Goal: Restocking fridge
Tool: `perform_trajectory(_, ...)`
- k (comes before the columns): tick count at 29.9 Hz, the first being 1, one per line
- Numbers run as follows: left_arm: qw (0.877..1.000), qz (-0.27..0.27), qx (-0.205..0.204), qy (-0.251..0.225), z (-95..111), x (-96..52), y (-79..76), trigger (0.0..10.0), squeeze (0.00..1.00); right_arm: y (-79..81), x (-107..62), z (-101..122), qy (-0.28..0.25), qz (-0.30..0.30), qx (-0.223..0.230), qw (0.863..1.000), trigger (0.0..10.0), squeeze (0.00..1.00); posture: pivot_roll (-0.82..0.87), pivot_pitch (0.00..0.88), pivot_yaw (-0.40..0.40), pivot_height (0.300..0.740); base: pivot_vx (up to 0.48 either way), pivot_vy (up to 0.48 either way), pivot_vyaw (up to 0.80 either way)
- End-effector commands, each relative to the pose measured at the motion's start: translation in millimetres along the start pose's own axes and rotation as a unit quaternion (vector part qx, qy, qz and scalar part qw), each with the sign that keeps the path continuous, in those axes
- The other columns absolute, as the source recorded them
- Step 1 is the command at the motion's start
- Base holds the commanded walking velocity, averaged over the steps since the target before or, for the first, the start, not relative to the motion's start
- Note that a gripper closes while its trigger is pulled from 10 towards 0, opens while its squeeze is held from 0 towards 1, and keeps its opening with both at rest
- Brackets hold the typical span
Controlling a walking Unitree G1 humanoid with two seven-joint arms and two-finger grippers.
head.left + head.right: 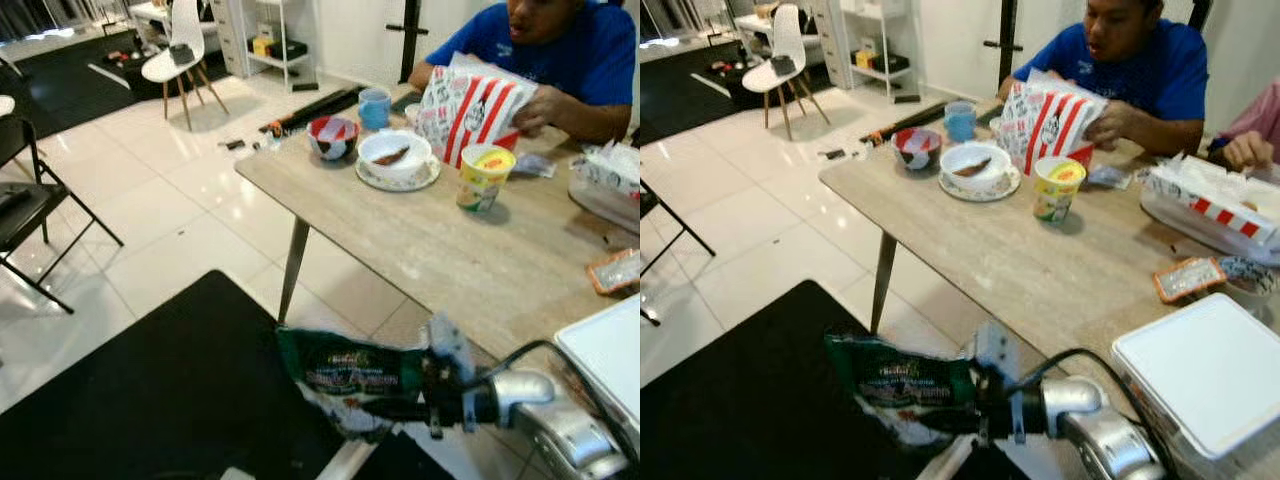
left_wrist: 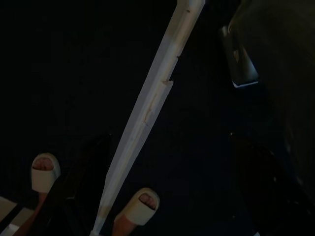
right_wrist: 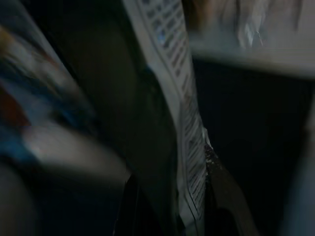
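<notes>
My right gripper (image 1: 425,385) is shut on a green food packet (image 1: 345,375) with white edges, held out level to the left, low in front of me over the black mat. The same packet (image 1: 905,385) and gripper (image 1: 978,398) show in the right eye view. Close up in the right wrist view, the packet's printed back (image 3: 182,93) runs between the black fingers. My left arm hangs idle; in its dark wrist view the left gripper (image 2: 170,196) stands with fingers (image 2: 81,189) wide apart over a dark floor.
A wooden table (image 1: 420,250) stands ahead to the right with bowls (image 1: 395,158), a noodle cup (image 1: 483,175) and a white box (image 1: 1210,375) at its near corner. A person in blue (image 1: 570,50) holds a red-striped bag (image 1: 465,105). Black mat (image 1: 150,390), chairs at left, sandalled feet (image 2: 140,201).
</notes>
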State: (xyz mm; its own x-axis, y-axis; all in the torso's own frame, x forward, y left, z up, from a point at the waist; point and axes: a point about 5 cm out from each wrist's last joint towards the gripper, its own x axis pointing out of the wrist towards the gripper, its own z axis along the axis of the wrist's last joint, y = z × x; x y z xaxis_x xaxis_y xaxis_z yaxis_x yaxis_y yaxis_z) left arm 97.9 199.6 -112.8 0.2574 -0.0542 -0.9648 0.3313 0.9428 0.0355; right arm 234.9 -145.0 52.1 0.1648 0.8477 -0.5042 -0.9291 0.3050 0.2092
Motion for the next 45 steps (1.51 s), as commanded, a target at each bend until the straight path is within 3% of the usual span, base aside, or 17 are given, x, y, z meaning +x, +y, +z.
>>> perform_trajectory(1,1.0,-0.003,-0.002,0.004,-3,0.7,-4.9,10.0,0.0,-8.4,6.3,-25,0.07,-0.054,-0.015,0.996,10.0,0.0,-0.08,0.016,0.044,0.74,0.0,0.0,0.0)
perform_trajectory(9,1.0,0.0,-0.002,0.007,-5,0.7,-5.9,10.0,0.0,-23.9,3.8,-68,0.163,-0.167,0.01,0.972,10.0,0.0,-0.08,0.025,0.047,0.74,0.0,0.0,0.0)
perform_trajectory(11,1.0,0.003,-0.004,0.011,-9,0.1,-4.9,10.0,0.0,-30.5,-7.2,-101,0.155,-0.303,0.124,0.932,10.0,0.0,-0.08,0.034,0.049,0.74,0.0,0.0,0.0)
perform_trajectory(14,1.0,0.003,-0.004,0.011,-9,0.1,-4.9,10.0,0.0,-30.5,-7.2,-101,0.155,-0.303,0.124,0.932,10.0,0.0,-0.08,0.034,0.049,0.74,0.0,0.0,0.0)
perform_trajectory(15,1.0,0.005,-0.005,0.013,-11,-0.3,-4.1,10.0,0.0,-25.9,-12.6,-120,0.158,-0.349,0.18,0.906,10.0,0.0,-0.07,0.037,0.051,0.74,0.0,0.0,0.0)
perform_trajectory(16,1.0,0.005,-0.005,0.013,-11,-0.3,-4.1,10.0,0.0,-25.9,-12.6,-120,0.158,-0.349,0.18,0.906,10.0,0.0,-0.07,0.037,0.051,0.74,0.0,0.0,0.0)
perform_trajectory(17,1.0,0.007,-0.007,0.014,-13,-0.7,-2.9,10.0,0.0,-15.1,-17.4,-141,0.179,-0.38,0.222,0.88,10.0,0.0,-0.07,0.041,0.053,0.74,0.0,0.0,0.0)
perform_trajectory(18,1.0,0.007,-0.007,0.014,-13,-0.7,-2.9,10.0,0.0,-15.1,-17.4,-141,0.179,-0.38,0.222,0.88,10.0,0.0,-0.07,0.041,0.053,0.74,0.0,0.0,0.0)
perform_trajectory(20,1.0,0.011,-0.01,0.016,-15,-1.3,-0.6,10.0,0.0,7.3,-23.7,-171,0.22,-0.405,0.267,0.846,10.0,0.0,-0.06,0.046,0.054,0.74,0.0,0.0,0.0)
perform_trajectory(21,1.0,0.011,-0.01,0.016,-15,-1.3,-0.6,10.0,0.0,7.3,-23.7,-171,0.22,-0.405,0.267,0.846,10.0,0.0,-0.06,0.046,0.054,0.74,0.0,0.0,0.0)
perform_trajectory(23,1.0,0.017,-0.011,0.017,-15,-1.9,2.3,10.0,0.0,25.6,-26.1,-190,0.255,-0.422,0.29,0.821,10.0,0.0,-0.06,0.047,0.06,0.74,0.0,0.0,0.0)
perform_trajectory(25,1.0,0.017,-0.011,0.017,-15,-1.9,2.3,10.0,0.0,25.6,-26.1,-190,0.255,-0.422,0.29,0.821,10.0,0.0,-0.06,0.047,0.06,0.74,0.0,0.0,0.0)
perform_trajectory(29,0.999,0.027,-0.013,0.016,-17,-3.1,7.5,10.0,0.0,46.7,-28.6,-208,0.301,-0.427,0.293,0.801,10.0,0.0,-0.05,0.062,0.065,0.74,0.0,0.0,0.0)
perform_trajectory(30,0.999,0.031,-0.014,0.018,-19,-3.8,10.2,10.0,0.0,55.4,-31.1,-215,0.316,-0.435,0.299,0.788,10.0,0.0,-0.05,0.074,0.065,0.74,0.0,0.0,0.0)
perform_trajectory(35,0.999,0.038,-0.019,0.018,-21,-4.9,13.5,10.0,0.0,63.1,-36.7,-222,0.324,-0.449,0.315,0.771,10.0,0.0,-0.05,0.1,0.061,0.74,0.0,0.0,0.0)
perform_trajectory(40,0.999,0.044,-0.019,0.021,-23,-5.9,16.4,10.0,0.0,64.9,-43.2,-225,0.338,-0.451,0.306,0.768,10.0,0.0,-0.06,0.13,0.053,0.74,0.0,0.0,0.0)
perform_trajectory(45,0.998,0.05,-0.018,0.017,-20,-6.8,22.2,10.0,0.0,52.3,-42.7,-218,0.331,-0.457,0.284,0.775,10.0,0.0,-0.08,0.153,0.066,0.74,0.0,0.0,0.0)
